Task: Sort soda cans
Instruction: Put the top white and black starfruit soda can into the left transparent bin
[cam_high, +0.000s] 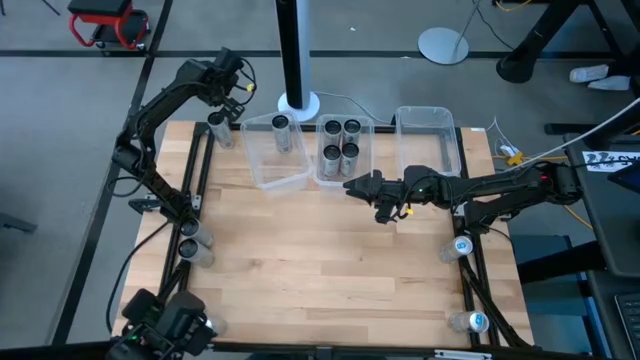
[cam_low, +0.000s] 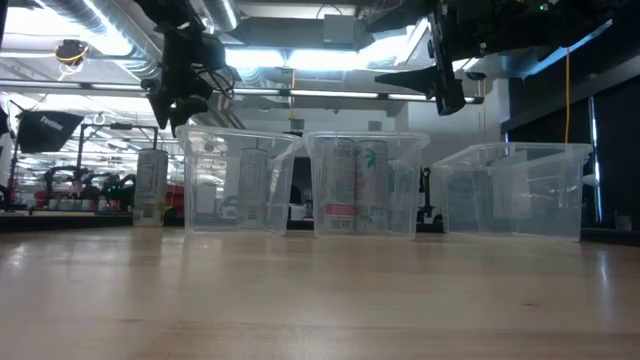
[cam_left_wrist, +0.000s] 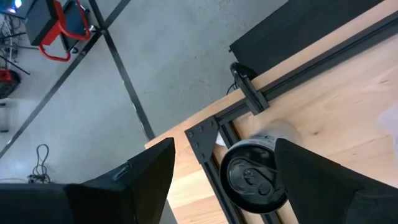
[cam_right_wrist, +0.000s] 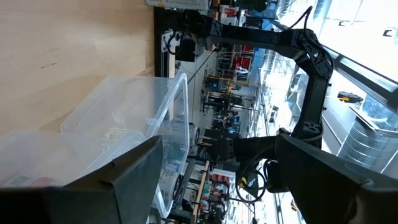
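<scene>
You see the bench (cam_high: 330, 260) with three clear bins (cam_high: 428, 140) along its far edge. Your left gripper (cam_high: 226, 92), fingers spread and empty, hovers directly above an upright dark-topped can (cam_left_wrist: 253, 176) at the far-left corner. Your right gripper (cam_high: 355, 186), also spread, waits before the middle bin.

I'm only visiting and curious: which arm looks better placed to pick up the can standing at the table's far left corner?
The left arm, probably. Its pincer hangs open directly above that dark-topped can, which shows between its fingers in the left wrist view. The right pincer is open and empty by the middle bin.
</scene>
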